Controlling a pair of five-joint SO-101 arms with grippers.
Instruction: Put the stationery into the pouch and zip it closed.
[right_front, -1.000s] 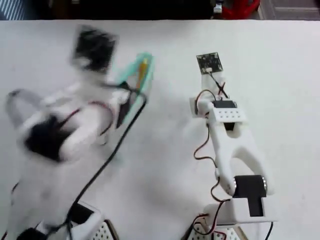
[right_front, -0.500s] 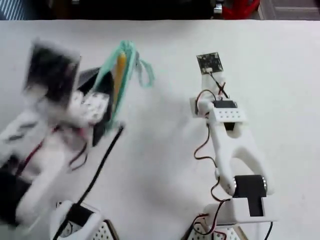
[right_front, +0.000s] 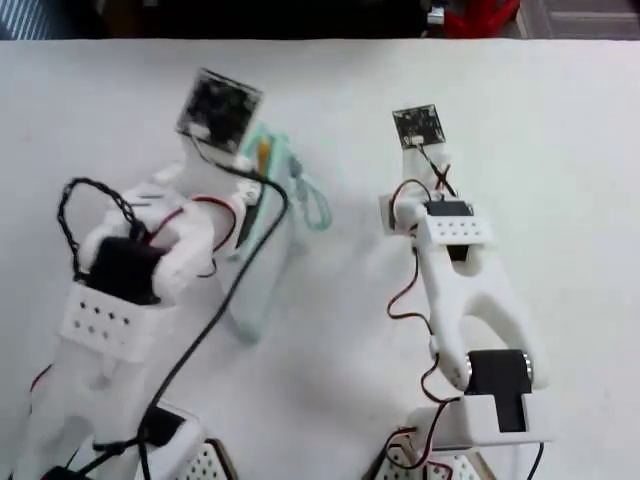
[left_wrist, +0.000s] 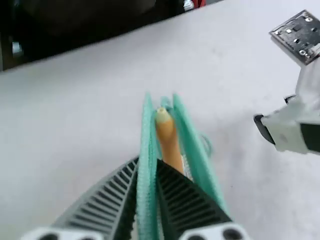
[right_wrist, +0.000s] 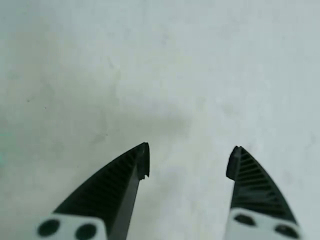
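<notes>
A teal pouch (right_front: 268, 285) stands on its edge on the white table, left of centre. My left gripper (left_wrist: 148, 167) is shut on one teal wall of the pouch (left_wrist: 192, 145). A yellow-orange pen-like item (left_wrist: 167, 135) sticks out between the pouch's walls, its pale tip upward, and the same pen (right_front: 263, 152) shows at the pouch's far end. A teal loop (right_front: 315, 205) hangs off the pouch's right side. My right gripper (right_wrist: 189, 160) is open over bare table with nothing between its fingers.
The right arm (right_front: 455, 260) is folded back at the table's right half, its wrist camera board (right_front: 420, 125) pointing away. A black cable (right_front: 215, 320) runs from the left arm across the pouch toward the front edge. A dark room edge lies beyond the table.
The left arm swung to the left and then back to the right, carrying the pouch with it; the pouch now sits lower and nearer the centre. The right arm has not moved.
</notes>
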